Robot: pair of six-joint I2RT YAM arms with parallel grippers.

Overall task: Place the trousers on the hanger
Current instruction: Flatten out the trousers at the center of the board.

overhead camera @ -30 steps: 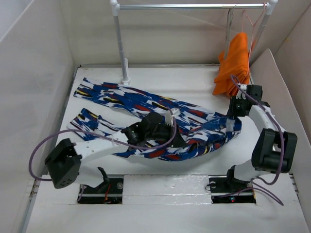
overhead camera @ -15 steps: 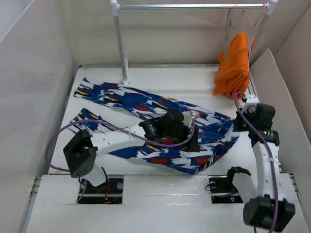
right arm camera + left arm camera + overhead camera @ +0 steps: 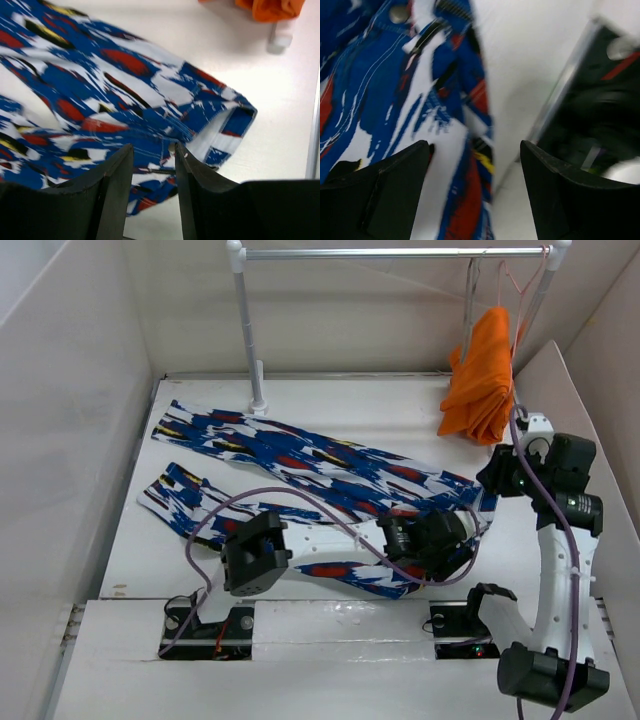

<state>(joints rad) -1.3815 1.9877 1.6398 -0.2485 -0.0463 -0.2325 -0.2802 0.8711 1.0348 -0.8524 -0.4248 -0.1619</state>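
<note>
The left gripper (image 3: 474,150) has its jaws wide, the right gripper (image 3: 152,150) barely parted, both empty, so either may snag only one layer of the trousers (image 3: 300,455).

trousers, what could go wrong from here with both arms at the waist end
1. The left gripper hangs open over the layered waist end of the trousers; closing here may catch only one layer and bunch the cloth.
2. The right arm stands close beside it, so the two could collide.
3. The right gripper, also open, is near the hanging orange garment and might snag it.
</note>
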